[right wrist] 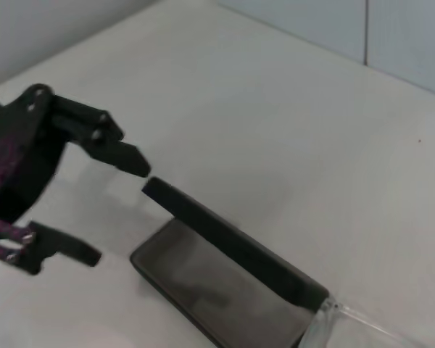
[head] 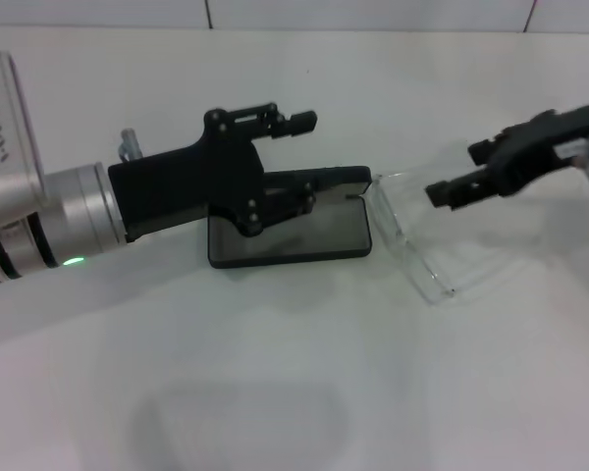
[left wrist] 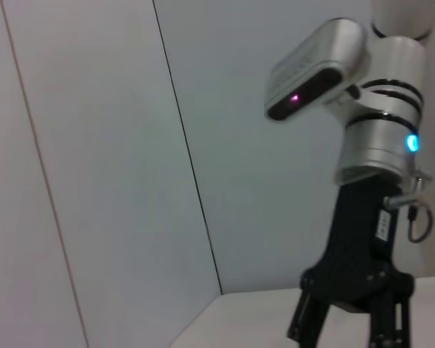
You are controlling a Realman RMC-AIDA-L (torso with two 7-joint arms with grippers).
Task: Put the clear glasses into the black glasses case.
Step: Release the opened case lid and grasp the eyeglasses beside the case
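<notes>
The black glasses case (head: 304, 240) lies open on the white table, its lid (head: 314, 181) standing up along the far side; the right wrist view shows its grey lining (right wrist: 217, 290). The clear glasses (head: 412, 245) lie on the table against the case's right end, and one corner shows in the right wrist view (right wrist: 325, 319). My left gripper (head: 309, 160) is open above the middle of the case, one fingertip (right wrist: 134, 161) close to the lid. My right gripper (head: 455, 173) hovers open just above and right of the glasses, with nothing in it.
The white tabletop (head: 275, 392) reaches a tiled wall (head: 373, 12) at the back. The left wrist view looks across at my right arm (left wrist: 377, 145) against a pale wall.
</notes>
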